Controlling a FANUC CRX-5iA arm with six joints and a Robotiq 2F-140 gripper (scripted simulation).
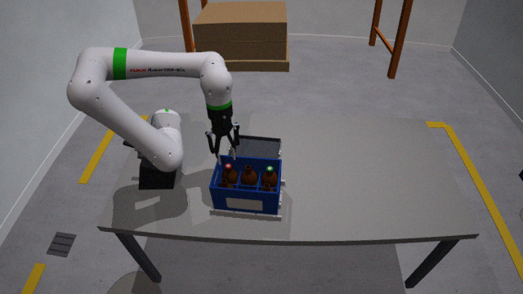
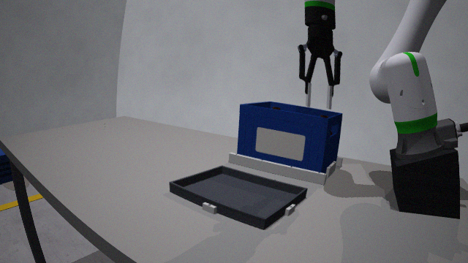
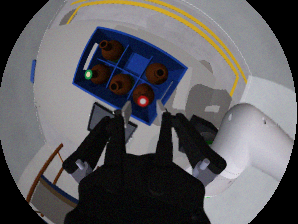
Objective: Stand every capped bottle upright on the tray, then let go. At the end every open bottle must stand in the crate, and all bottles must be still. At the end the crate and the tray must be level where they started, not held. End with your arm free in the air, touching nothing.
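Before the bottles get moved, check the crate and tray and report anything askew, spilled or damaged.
Nothing stands out. The blue crate sits upright, its bottles standing inside; the tray lies flat. No spill or breakage shows, though the crate walls hide the bottles' lower parts.
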